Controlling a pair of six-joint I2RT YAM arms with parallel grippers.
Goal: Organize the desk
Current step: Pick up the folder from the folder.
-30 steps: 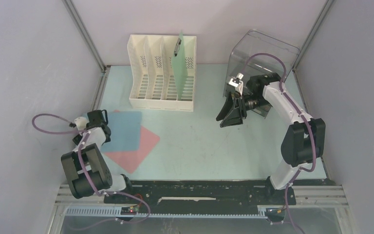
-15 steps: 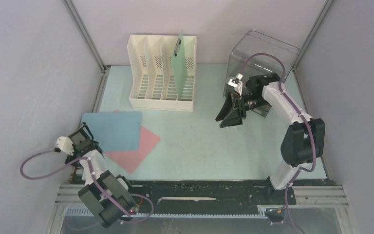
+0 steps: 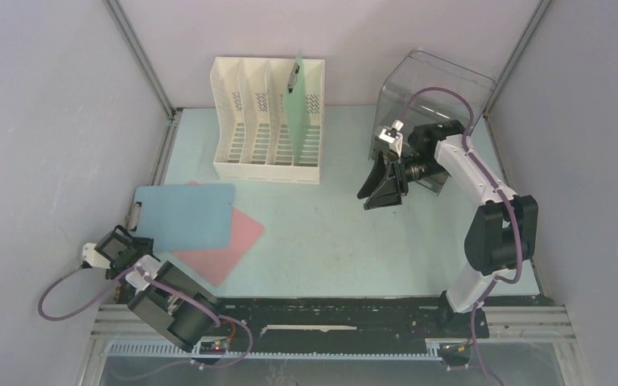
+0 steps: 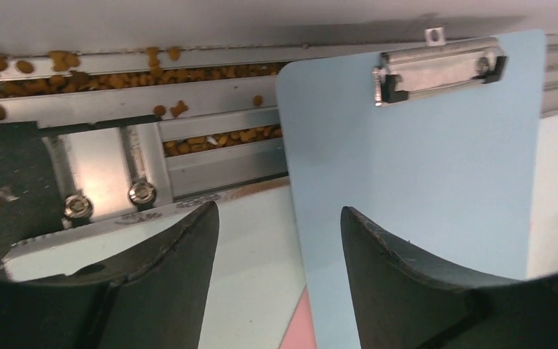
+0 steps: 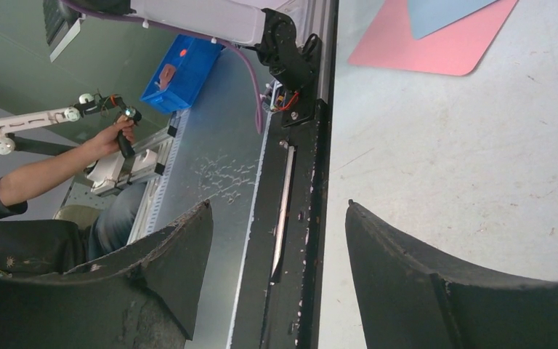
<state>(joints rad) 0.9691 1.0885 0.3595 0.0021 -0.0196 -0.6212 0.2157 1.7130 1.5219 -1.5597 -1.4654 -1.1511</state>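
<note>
The desk [image 3: 330, 233] is a pale mint-green tabletop. A blue clipboard [image 3: 185, 215] lies flat near its left edge, partly over a pink clipboard [image 3: 229, 241]. My left gripper [image 3: 129, 241] is open and empty, low by the near-left corner. In the left wrist view the gripper [image 4: 280, 218] straddles the blue clipboard's [image 4: 421, 160] long edge without touching it; the metal clip [image 4: 436, 65] is at the far end. My right gripper [image 3: 382, 191] is open and empty above the desk's right middle; in its own view [image 5: 280, 211] it faces the near edge.
A white file rack [image 3: 267, 121] stands at the back holding an upright green clipboard [image 3: 296, 104]. A clear plastic bin [image 3: 438, 88] stands at the back right. Brown crumbs lie in the metal side rail [image 4: 189, 116]. A black base strip [image 3: 330, 310] runs along the near edge.
My left gripper has turned almost in place at the blue clipboard's left end, uncovering the clipboard. The right arm has not moved.
</note>
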